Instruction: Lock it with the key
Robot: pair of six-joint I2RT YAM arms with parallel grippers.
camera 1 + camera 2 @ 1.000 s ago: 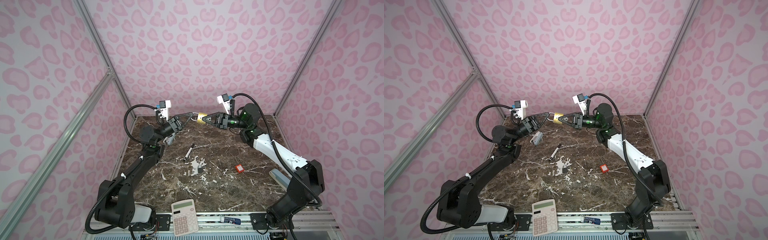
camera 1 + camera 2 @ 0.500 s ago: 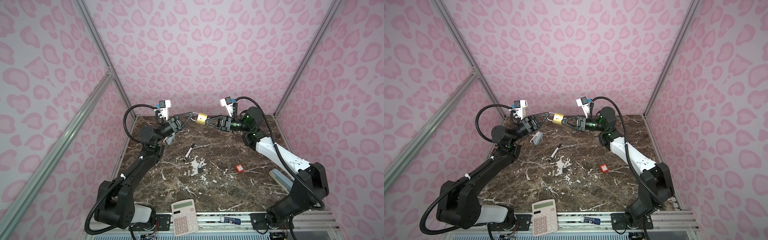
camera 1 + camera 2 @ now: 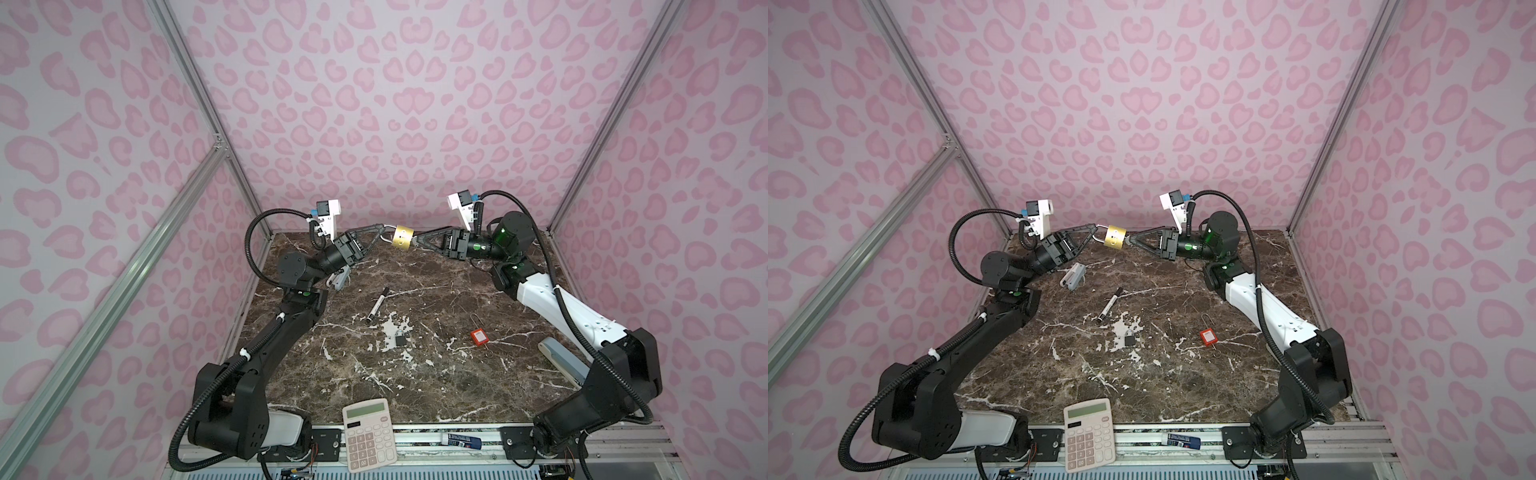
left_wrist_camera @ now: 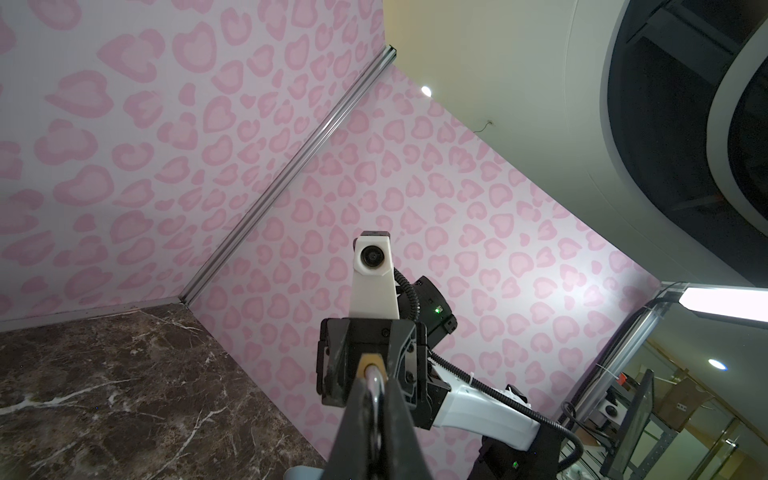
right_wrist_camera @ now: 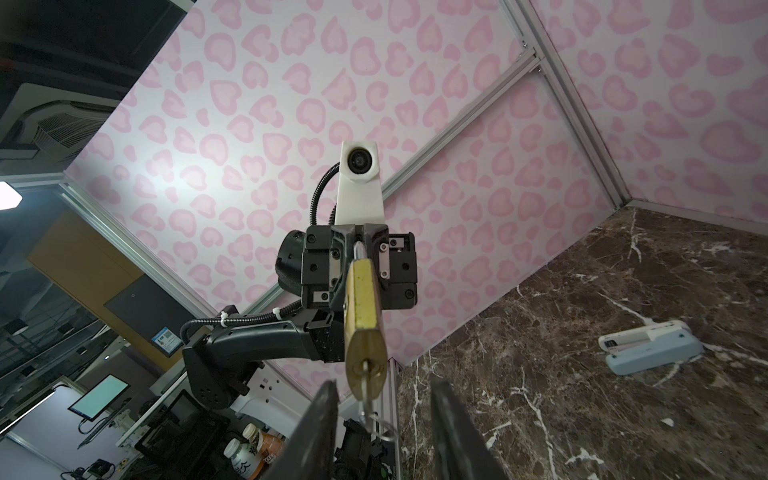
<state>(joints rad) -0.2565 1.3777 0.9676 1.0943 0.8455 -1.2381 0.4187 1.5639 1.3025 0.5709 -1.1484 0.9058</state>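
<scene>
A brass padlock [image 3: 402,238] [image 3: 1115,237] hangs in the air near the back wall, between both grippers. My left gripper [image 3: 384,227] [image 4: 377,380] is shut on its silver shackle [image 4: 376,395]. In the right wrist view the padlock [image 5: 365,316] faces me end-on. The key [image 5: 365,388] sticks out of its keyhole, with a wire ring [image 5: 384,428] dangling from it. My right gripper [image 3: 415,245] [image 5: 384,384] is open. Its fingers [image 5: 328,415] stand on either side of the key, apart from it.
On the marble table [image 3: 436,374] lie a marker pen [image 3: 377,305], a small grey padlock [image 3: 400,340], a red padlock [image 3: 479,336] and a grey-white device [image 3: 1073,276]. A calculator [image 3: 369,432] sits at the front edge. A pale blue case [image 3: 561,359] lies beside the right arm.
My right arm has drawn back a little to the right, away from the padlock. The padlock and the left gripper have stayed in place.
</scene>
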